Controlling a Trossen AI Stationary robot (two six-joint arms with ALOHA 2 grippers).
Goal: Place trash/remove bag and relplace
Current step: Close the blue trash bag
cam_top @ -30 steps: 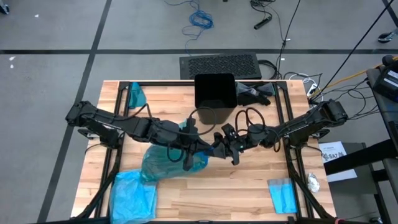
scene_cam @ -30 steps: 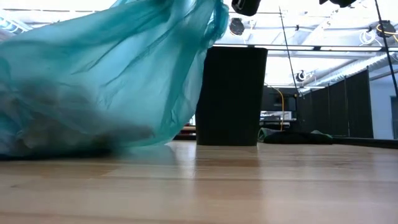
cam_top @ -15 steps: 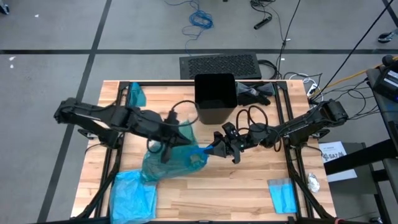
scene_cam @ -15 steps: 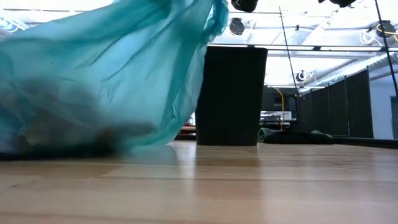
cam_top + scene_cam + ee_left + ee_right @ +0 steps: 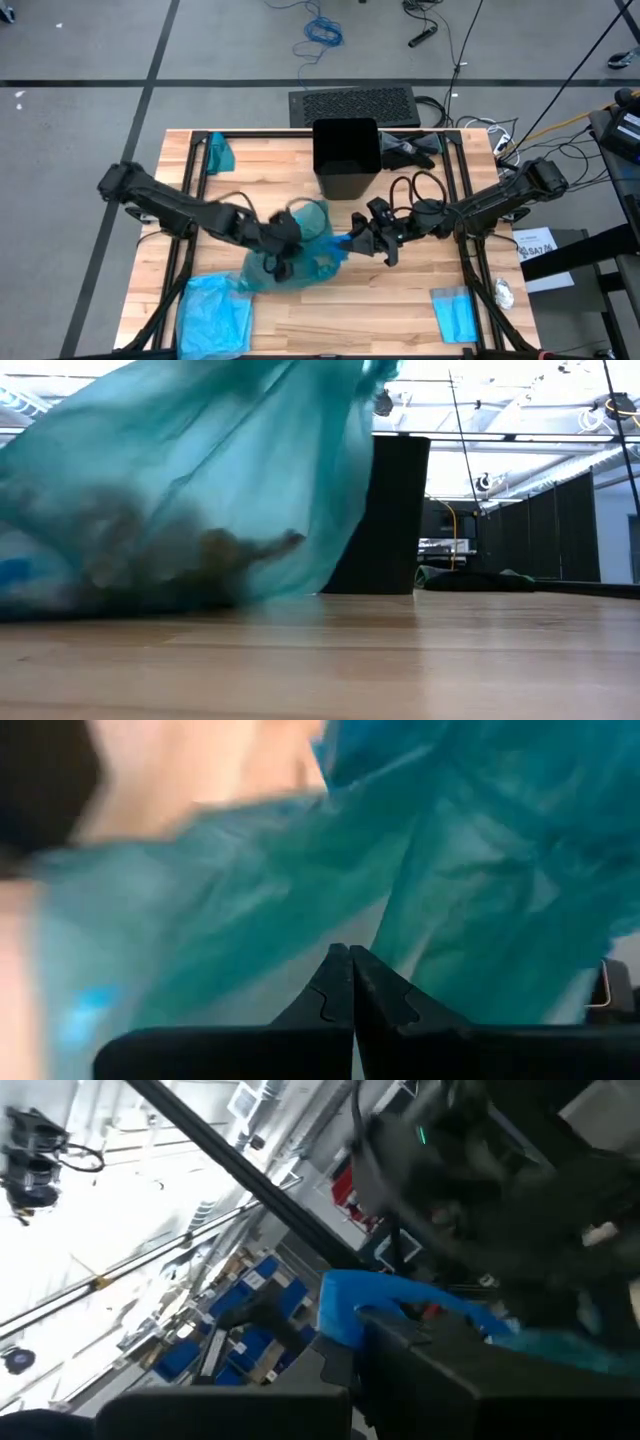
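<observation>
The teal-green bag point(image 5: 300, 255) lies on the table in front of the black bin point(image 5: 347, 158). Its bottom rests on the wood and dark trash scraps point(image 5: 200, 555) show through its wall. Its top is drawn up toward the right point(image 5: 370, 380). My right gripper point(image 5: 352, 243) is shut on the bag's right-hand edge. My left gripper point(image 5: 280, 245) is shut and lies over the bag's middle; in the left wrist view point(image 5: 350, 982) teal plastic fills the space just beyond its fingertips. My right gripper pinches a gathered strip of the bag's top edge point(image 5: 400, 1295) between its two fingers, coming level from the table's right. The edge is lifted and the plastic runs taut from it down to the bag's bottom on the table. My left gripper is shut against the bag's crinkled wall point(image 5: 440, 870); I cannot tell whether it touches or holds any plastic.
A pale blue plastic bag point(image 5: 215, 312) lies at the near left. A smaller one point(image 5: 455, 315) lies at the near right. A teal scrap point(image 5: 218, 155) lies at the far left. Dark cloth point(image 5: 410, 150) lies beside the bin. Bare wood runs along the near edge.
My left gripper has drawn back toward the table's left, then come down over the bag's middle, nearer the near edge. The bag has shifted a little toward the table's right and now covers the bin's left edge in the low view. The trash inside has shifted.
</observation>
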